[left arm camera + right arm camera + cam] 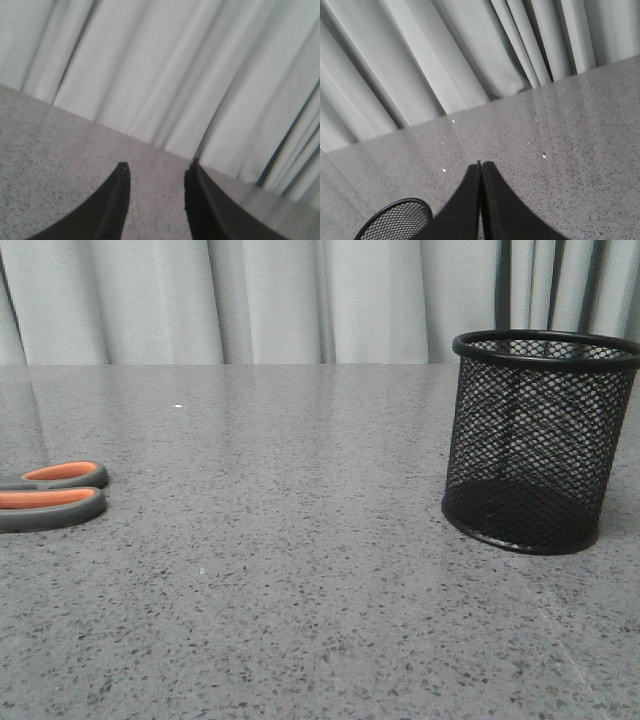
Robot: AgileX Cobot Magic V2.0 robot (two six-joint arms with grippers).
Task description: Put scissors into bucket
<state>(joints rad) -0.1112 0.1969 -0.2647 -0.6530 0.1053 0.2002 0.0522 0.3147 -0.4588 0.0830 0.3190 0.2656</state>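
Front view: scissors [52, 494] blades cut off at edge | bucket [538, 440] upright | left claw [157, 169] released | right claw [480, 164] clenched, empty

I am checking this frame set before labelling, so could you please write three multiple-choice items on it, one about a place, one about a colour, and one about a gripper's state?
1. In the front view, where do the grey-handled scissors with orange-lined loops lie?
A. inside the bucket
B. on the table at the left edge
C. leaning against the bucket

2. What colour is the wire-mesh cylindrical bucket?
A. black
B. white
C. orange

3. How does the right gripper stand?
A. open and empty
B. shut on the scissors
C. shut and empty

Answers:
1 B: the handles rest on the speckled grey table, far from the bucket.
2 A: its mesh and rolled rim are black.
3 C: the right wrist view shows its fingertips pressed together with nothing between them, while the left gripper is open.
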